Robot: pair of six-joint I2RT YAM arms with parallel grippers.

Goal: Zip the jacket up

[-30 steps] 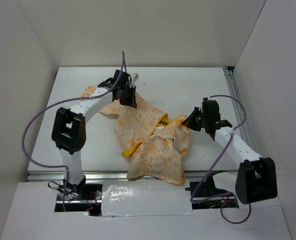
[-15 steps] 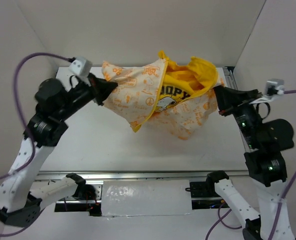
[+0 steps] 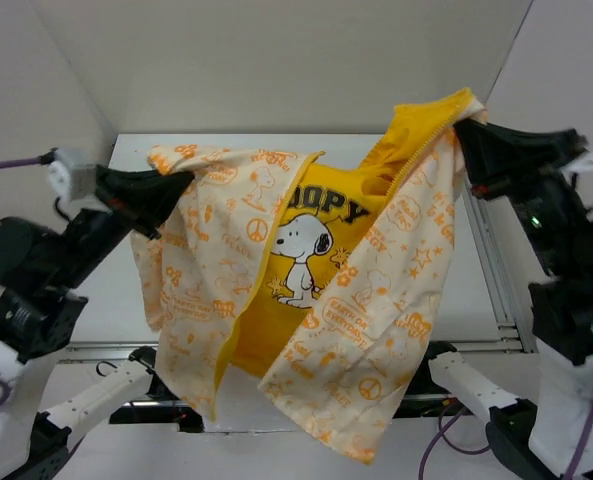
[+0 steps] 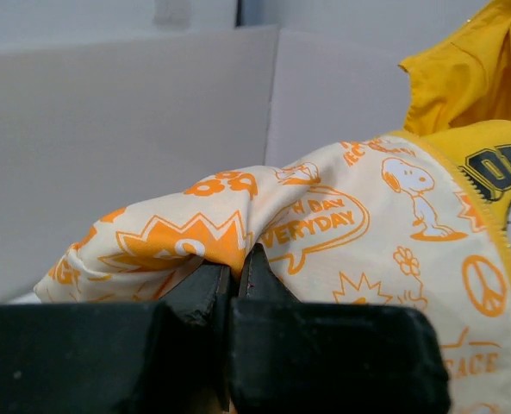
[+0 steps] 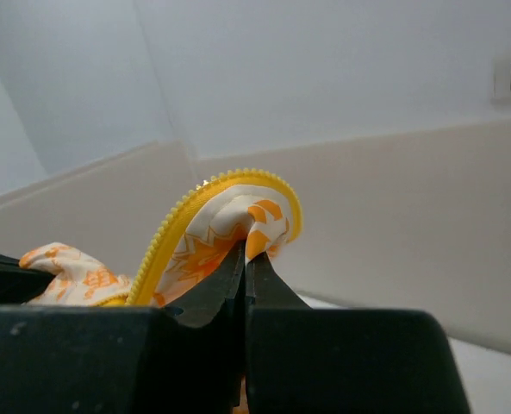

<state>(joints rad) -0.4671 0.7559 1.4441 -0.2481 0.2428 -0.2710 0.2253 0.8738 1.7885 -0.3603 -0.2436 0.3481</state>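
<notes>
1. White walls [image 3: 276,60] and a white table [image 3: 336,142] form the background. You see both arms raised well above the table.
2. Left pincer [image 3: 181,184]: shut tight on a fold of cream printed cloth at one upper corner of the jacket [image 3: 376,300]. In its wrist view the fabric bulges just above the closed tips.
3. Right pincer [image 3: 463,128]: shut on the opposite upper edge. It nips the cloth right at the yellow zipper strip [image 5: 171,231], which arches over the tips.
4. The jacket is strung between the two pincers and hangs below them with its front open. The yellow lining [image 3: 306,205] with a cartoon dog print shows between the two panels. The hem drapes down towards the arm bases. You cannot tell whether it touches the table.
5. Handling, as a judgement: expect a light, soft, limp garment that sags and swings with any arm motion. It will keep no shape of its own. Thin cloth may creep out of a closed pincer, so pinch a doubled fold or a seam.
6. Where to take hold, as a judgement: the zipper strip looks like the firmest line. Grip beside it at the bottom of each front edge, below the pincers. The slider is not visible in these views.
7. Progress: the front edges hang apart, so zipping is not yet begun.
</notes>
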